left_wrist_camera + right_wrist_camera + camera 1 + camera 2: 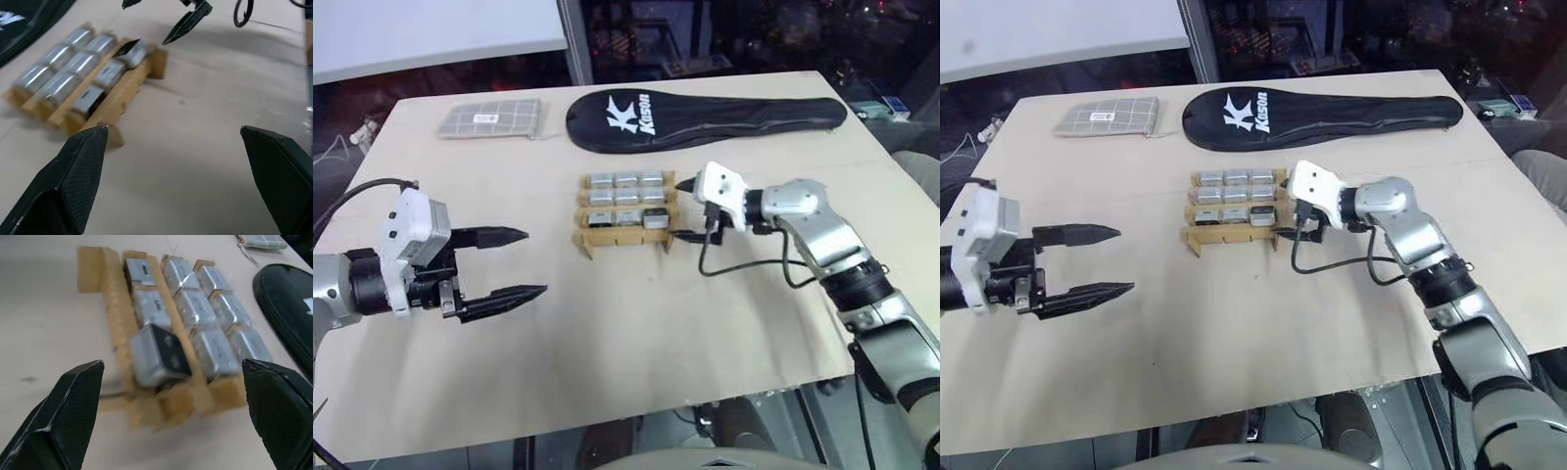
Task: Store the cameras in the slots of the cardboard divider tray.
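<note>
The cardboard divider tray (622, 241) stands in the middle of the table, with silver-grey cameras (626, 196) filling its slots. One camera (159, 355), in the front row's right-hand slot, sits tilted with its black face up. My right gripper (680, 209) is open just to the right of the tray, its fingers spanning that end, with nothing between them. My left gripper (533, 262) hangs open and empty to the left of the tray, well apart from it and pointing toward it. In the left wrist view the tray (132, 85) lies beyond my open left gripper (173, 129).
A long black racket cover (705, 116) lies behind the tray. A grey checked pouch (491, 118) sits at the back left. A black cable (744, 269) loops from my right wrist over the table. The table's front edge (607, 416) runs close below my arms.
</note>
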Motion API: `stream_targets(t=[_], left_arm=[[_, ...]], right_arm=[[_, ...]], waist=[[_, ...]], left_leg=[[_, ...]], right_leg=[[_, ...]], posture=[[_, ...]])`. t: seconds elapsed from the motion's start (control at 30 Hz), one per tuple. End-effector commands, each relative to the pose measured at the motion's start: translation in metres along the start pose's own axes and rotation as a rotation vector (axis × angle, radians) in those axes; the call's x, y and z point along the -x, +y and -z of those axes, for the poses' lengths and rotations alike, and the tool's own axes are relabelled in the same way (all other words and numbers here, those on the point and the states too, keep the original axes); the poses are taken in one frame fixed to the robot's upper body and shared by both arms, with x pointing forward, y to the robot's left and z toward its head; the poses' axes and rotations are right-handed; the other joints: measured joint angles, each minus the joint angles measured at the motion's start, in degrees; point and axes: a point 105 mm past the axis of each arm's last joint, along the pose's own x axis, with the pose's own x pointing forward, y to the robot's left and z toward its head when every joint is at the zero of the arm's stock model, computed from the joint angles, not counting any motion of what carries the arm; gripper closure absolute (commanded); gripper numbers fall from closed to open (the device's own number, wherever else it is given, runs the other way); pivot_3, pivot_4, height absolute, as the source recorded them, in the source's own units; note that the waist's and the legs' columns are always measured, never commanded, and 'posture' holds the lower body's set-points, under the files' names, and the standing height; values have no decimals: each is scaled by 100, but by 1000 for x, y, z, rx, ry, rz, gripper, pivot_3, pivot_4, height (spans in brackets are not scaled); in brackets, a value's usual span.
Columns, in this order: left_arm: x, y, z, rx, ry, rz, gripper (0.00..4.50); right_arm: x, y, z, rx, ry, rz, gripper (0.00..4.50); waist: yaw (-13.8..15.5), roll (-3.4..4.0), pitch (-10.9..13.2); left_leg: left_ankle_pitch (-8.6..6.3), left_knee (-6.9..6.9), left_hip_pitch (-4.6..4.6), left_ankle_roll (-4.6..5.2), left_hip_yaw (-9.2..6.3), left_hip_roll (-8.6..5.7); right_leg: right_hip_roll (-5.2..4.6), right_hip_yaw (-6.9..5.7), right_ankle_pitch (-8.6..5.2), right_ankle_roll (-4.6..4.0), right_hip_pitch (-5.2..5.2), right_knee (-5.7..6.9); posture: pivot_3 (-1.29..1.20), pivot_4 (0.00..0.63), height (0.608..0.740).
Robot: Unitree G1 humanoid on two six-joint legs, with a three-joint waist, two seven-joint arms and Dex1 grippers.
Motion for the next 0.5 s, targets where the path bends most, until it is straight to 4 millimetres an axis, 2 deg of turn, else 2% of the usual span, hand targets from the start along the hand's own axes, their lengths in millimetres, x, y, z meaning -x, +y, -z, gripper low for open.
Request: stream_targets(t=[0.03,0.5], left_arm=[[8,-1,-11,-44,-16,-43,32],[12,1,-10,-36,-39,-67,32]], right_arm=[[-7,-10,-9,129,8,5,0],[-19,-7,5,215,100,-93,0]], waist=[[1,0,0],[-18,1,0]], left_leg=[[0,-7,0,-1,-7,-1],[5,-42,-5,-9,-10,-7]], right_leg=[[-2,1,1,0,-1,-6],[-7,2,4,-6,-18,-17]], posture=[[0,150,740],[0,150,740]])
